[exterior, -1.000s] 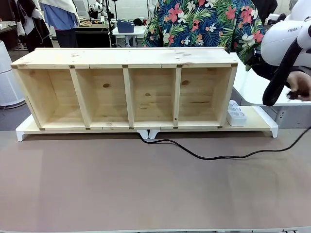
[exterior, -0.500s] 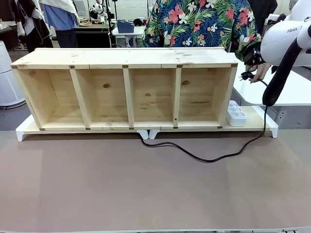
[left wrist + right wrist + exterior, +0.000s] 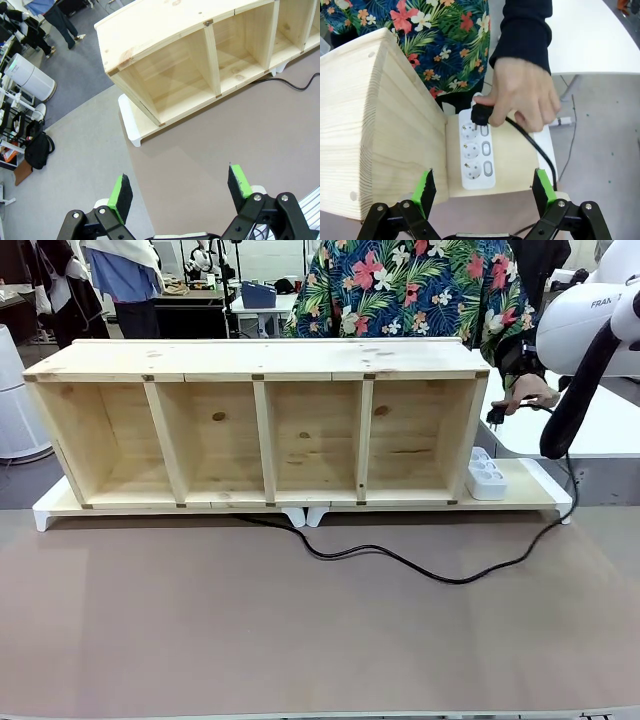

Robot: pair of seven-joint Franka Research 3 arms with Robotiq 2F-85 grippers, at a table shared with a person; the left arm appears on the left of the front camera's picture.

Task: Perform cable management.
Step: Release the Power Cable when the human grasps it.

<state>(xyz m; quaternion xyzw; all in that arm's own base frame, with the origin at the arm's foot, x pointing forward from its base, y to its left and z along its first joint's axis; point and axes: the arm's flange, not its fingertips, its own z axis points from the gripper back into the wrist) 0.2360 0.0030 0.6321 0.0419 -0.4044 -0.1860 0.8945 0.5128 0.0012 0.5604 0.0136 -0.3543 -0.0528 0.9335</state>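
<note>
both grippers (image 3: 180, 192) (image 3: 482, 192) wide apart (nothing between) above brown tabletop (image 3: 300, 630) with black cable (image 3: 400, 562), grey floor (image 3: 65, 150) beyond

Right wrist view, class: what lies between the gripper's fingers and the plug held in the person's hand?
The white power strip, lying on the pale board beside the wooden shelf. The plug in the person's hand hovers over its far end; the right gripper stands open.

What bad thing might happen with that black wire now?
The person's hand holds the plug right above the power strip, beneath the open right gripper; a descending gripper might bump the hand. The cable lies loose across the table and could snag if pulled.
</note>
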